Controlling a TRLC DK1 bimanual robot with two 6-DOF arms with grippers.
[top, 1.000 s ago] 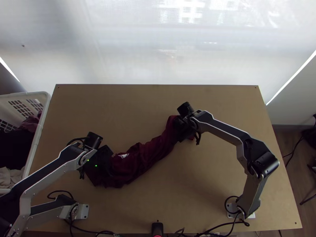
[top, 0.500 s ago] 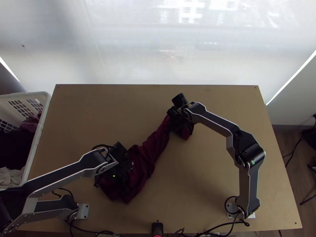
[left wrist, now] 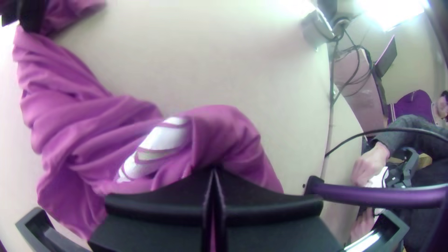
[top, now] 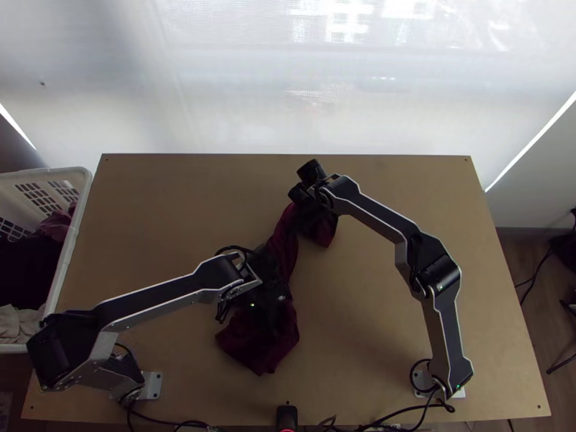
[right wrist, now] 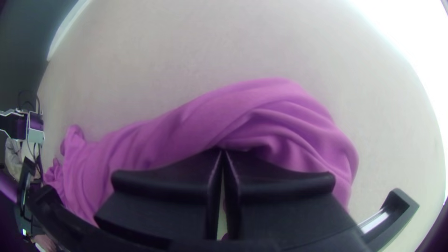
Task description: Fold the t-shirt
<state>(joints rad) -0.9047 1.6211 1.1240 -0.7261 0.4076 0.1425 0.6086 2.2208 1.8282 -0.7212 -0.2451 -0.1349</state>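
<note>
Shirt bunched mid-table, left gripper and right gripper both clenched on it. Likely turning the shirt: draw closer together, light tension, then lower flat. Far edge near right gripper; table runs wide both sides, basket beyond left edge.

Seems robotics lab or test room: two robot arms mounted on wooden surface, cables along near edge, white basket at left, wooden floor at right.
</note>
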